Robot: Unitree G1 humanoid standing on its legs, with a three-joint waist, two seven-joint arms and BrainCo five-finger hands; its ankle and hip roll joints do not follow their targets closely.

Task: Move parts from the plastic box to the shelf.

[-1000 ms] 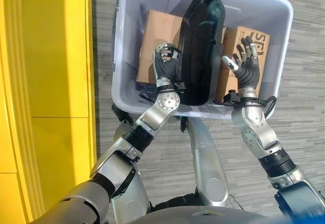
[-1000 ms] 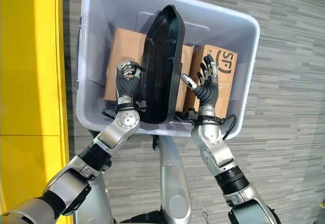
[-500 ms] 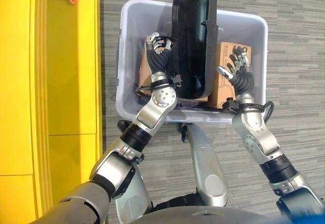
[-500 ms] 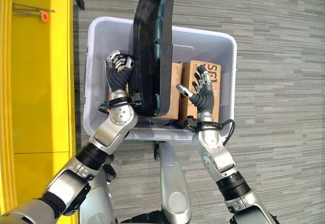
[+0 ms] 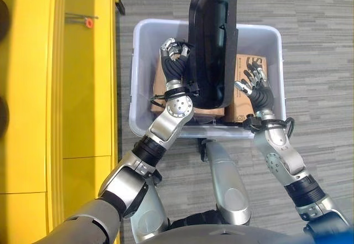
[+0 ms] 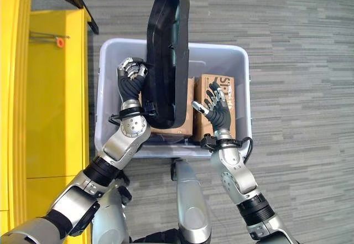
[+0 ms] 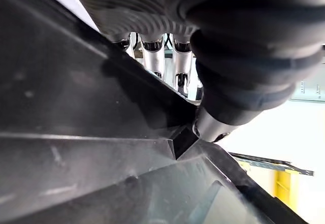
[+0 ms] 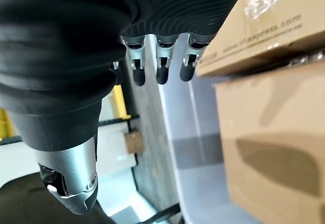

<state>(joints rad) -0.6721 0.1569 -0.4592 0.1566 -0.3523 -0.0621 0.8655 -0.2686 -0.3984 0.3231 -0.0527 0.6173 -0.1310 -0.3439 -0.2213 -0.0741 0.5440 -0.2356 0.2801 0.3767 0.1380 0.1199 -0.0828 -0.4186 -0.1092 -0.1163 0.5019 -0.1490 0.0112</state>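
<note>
A long black moulded part (image 5: 213, 39) is held pointing away from me, its far half well above the grey plastic box (image 5: 139, 89). My left hand (image 5: 176, 67) is shut on the part's left edge; in the left wrist view its fingers (image 7: 152, 56) curl over the black rim (image 7: 76, 132) and the thumb (image 7: 213, 125) presses from the other side. My right hand (image 5: 259, 93) hovers open just right of the part, above a cardboard box (image 6: 221, 81), holding nothing. The yellow shelf (image 5: 83, 78) runs along the left.
Two brown cardboard boxes lie in the plastic box, one (image 6: 185, 107) behind the black part. The right wrist view shows the box's wall (image 8: 198, 132) beside the cartons (image 8: 274, 142). A small orange-tipped rod (image 5: 87, 21) lies on the shelf. Grey striped floor surrounds the box.
The left hand has lifted the black part higher out of the box. The whole picture has shifted and the box looks smaller. The right hand stays open beside the part.
</note>
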